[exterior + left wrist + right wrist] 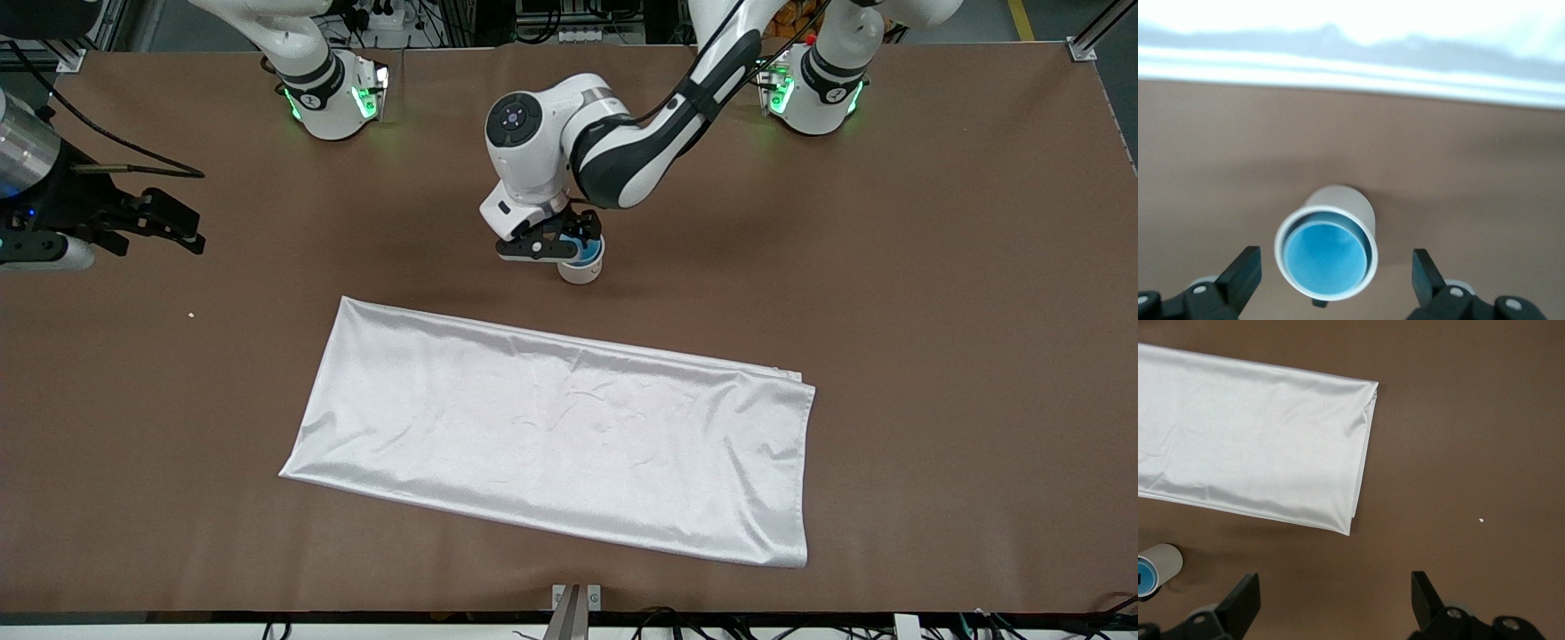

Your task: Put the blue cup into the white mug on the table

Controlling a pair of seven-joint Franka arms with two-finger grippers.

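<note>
Blue cup [1323,259] sits nested in white mug [1338,230] on the table [889,267], farther from the front camera than the white cloth [551,436]. Left gripper [1335,283] hangs over it, fingers apart, gripping nothing. Right gripper [1335,607] waits spread at the right arm's end. Cup looks light, thin-walled, probably slick; rim is the only grab point.

My left end effector [569,242] hangs spread over the mug [582,269], its fingers seemingly clear of the rim. Bare table [933,267] surrounds it; the cloth [551,436] lies nearer the camera. My right end effector [160,222] waits, well apart.
</note>
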